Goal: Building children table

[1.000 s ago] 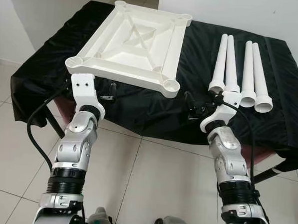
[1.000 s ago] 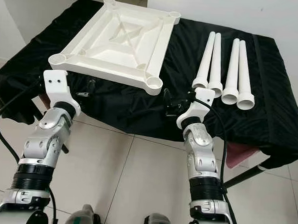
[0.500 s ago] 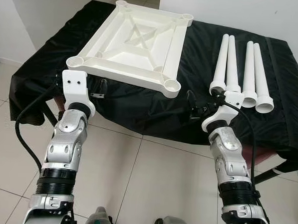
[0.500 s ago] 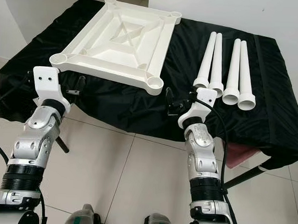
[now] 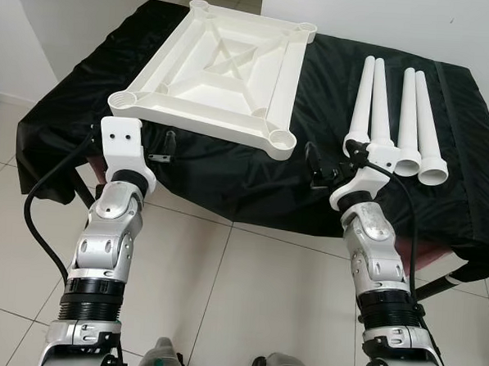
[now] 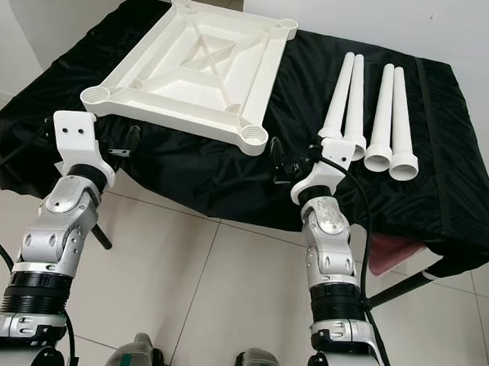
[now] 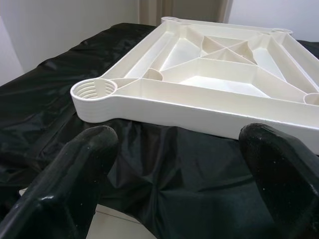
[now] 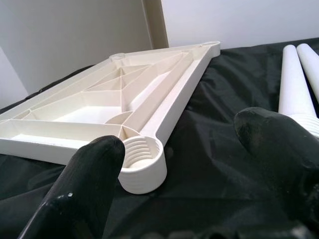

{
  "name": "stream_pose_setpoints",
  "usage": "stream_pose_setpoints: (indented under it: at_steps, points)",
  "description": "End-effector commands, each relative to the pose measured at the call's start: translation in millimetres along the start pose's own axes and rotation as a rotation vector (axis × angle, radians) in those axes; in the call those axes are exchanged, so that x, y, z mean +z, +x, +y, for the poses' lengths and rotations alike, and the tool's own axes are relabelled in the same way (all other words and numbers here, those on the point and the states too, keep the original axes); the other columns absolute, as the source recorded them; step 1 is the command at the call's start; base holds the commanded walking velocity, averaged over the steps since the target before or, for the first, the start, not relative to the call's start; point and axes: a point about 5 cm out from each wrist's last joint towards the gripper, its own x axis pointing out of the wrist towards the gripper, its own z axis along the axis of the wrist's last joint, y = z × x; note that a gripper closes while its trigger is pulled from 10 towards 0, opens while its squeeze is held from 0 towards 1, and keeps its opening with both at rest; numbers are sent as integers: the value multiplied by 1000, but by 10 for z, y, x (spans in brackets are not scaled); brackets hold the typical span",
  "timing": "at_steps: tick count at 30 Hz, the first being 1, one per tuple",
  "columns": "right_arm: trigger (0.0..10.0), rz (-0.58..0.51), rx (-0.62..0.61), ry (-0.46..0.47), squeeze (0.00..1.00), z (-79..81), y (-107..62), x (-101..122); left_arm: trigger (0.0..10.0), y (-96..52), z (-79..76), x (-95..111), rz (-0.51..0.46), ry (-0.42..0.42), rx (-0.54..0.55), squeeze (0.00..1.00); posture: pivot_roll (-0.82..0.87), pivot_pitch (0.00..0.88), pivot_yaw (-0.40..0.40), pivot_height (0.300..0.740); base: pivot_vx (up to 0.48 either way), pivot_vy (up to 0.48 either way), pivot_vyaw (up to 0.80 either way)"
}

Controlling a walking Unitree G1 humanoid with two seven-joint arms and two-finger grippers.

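A white plastic tabletop [image 5: 222, 67] lies upside down on the black-draped table [image 5: 245, 175], with a threaded socket at each corner. Several white tapered legs [image 5: 396, 109] lie side by side to its right. My left gripper [image 5: 160, 146] hovers at the table's front edge, just before the near-left socket [image 7: 94, 92]. It is open and empty, its fingers [image 7: 75, 179] spread wide. My right gripper [image 5: 315, 169] is open and empty too. It sits at the front edge between the near-right socket [image 8: 144, 162] and the closest leg [image 8: 294, 84].
The black cloth hangs over the table's front and sides in folds. White walls stand behind and to the left. Pale floor tiles [image 5: 222, 297] lie below my arms, and a dark table leg [image 5: 436, 287] slants out at the lower right.
My left arm has swung to the left, and its gripper now faces the near-left corner of the tabletop. The right gripper has edged slightly closer to the table.
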Motion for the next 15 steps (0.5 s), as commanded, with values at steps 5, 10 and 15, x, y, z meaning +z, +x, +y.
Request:
stream_pose_setpoints:
  at_steps: [5,10,15]
  points:
    - [10000,-18,15,-7,0,16,35,14,10000,-5,8,67,-29,0,-15,0,-20,0,-27,740,0,0,0]
    - [10000,-35,13,-9,0,2,58,45,10000,1,20,100,-39,-14,-14,0,-20,0,-27,740,0,0,0]
    - [10000,-36,10,-20,0,-18,61,43,10000,19,10,117,-44,-14,-14,0,-27,0,-29,740,0,0,0]
